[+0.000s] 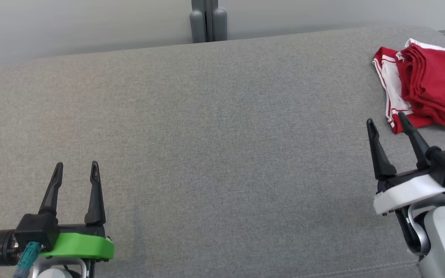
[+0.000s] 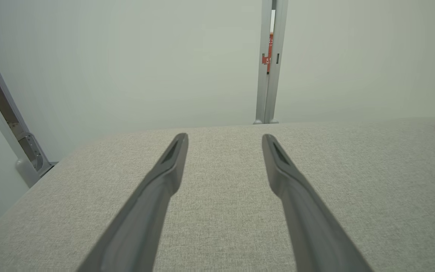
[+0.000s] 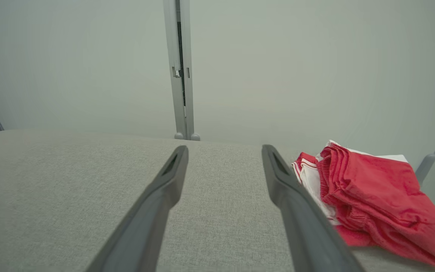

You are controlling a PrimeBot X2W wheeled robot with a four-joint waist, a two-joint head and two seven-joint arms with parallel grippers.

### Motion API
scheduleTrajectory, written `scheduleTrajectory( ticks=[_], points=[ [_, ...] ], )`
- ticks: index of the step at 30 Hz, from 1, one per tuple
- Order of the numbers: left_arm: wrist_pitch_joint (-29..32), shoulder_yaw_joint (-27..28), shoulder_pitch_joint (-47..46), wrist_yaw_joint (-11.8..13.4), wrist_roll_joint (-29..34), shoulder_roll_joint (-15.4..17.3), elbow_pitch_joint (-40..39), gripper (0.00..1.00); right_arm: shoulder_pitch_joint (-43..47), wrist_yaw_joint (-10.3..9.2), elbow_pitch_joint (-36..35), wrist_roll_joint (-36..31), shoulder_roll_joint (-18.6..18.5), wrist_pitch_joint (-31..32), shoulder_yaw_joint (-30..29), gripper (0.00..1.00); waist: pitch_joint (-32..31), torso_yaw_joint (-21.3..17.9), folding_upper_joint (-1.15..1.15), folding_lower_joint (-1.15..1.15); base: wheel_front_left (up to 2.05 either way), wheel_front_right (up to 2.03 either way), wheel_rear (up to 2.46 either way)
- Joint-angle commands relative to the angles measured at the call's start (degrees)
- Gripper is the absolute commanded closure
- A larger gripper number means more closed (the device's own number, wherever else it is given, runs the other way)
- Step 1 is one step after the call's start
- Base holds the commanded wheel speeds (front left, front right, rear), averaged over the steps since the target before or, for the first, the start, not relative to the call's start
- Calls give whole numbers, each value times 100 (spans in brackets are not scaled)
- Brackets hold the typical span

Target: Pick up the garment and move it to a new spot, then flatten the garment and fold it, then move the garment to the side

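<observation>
Lying loosely folded at far right of grey upholstered surface, red-and-white garment rests in bunched stack; right gripper hovers just beside its near hem, fingers spread wide, holding nothing; left gripper poised well apart at lower left, likewise spread, empty; grey post stands behind surface.

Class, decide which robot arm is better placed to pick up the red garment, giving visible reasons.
Right. The right gripper, open, sits close to the garment; the left gripper, also open, is far across the grey surface.
</observation>
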Motion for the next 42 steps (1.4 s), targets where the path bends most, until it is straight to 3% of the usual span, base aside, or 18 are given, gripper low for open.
scheduleTrajectory(
  ticks=[1,19,42],
  points=[
    [-19,17,90,8,-38,-7,26,0,165,-13,-114,-49,44,12,-32,0,-108,-14,0,0,0,0,0],
    [-19,41,261,-154,-82,-15,422,0,1398,-13,-657,-185,657,64,-647,0,-623,197,0,0,0,0,0],
    [-20,93,302,-178,-129,-20,550,0,1635,-13,-807,-161,613,222,-578,0,-798,262,0,0,0,0,0]
  ],
)
